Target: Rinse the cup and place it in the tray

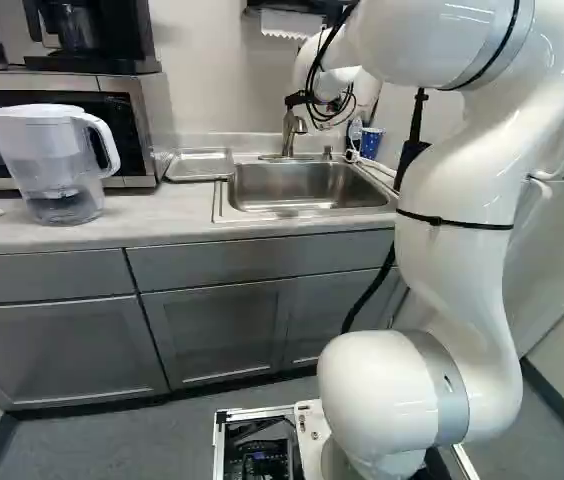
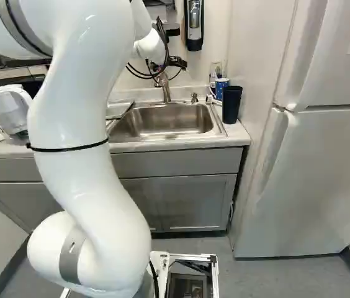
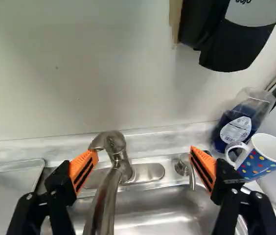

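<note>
Reaching the dotted mug (image 3: 261, 164), likely the cup, at 2 o'clock off the sink (image 1: 224, 205): lift the spread, empty fingers (image 3: 83, 169) clear of the faucet (image 3: 107, 198) first, then straddle the body, avoiding the near-side handle. Tray (image 3: 11, 183) at 10.

White arm (image 2: 79, 164) arched up & fwd, pincer (image 2: 176, 62) open wide, orange pads (image 3: 85, 166) well apart

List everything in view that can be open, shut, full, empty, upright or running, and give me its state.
Gripper: open, holding nothing
Spotted mug: upright, contents unclear
Tray: lying flat, nothing on it
Faucet: no running water visible
Pitcher: upright, lid on, some water low inside
Dark cup: upright, contents unclear
Refrigerator: doors shut
Cabinet doors: shut
</note>
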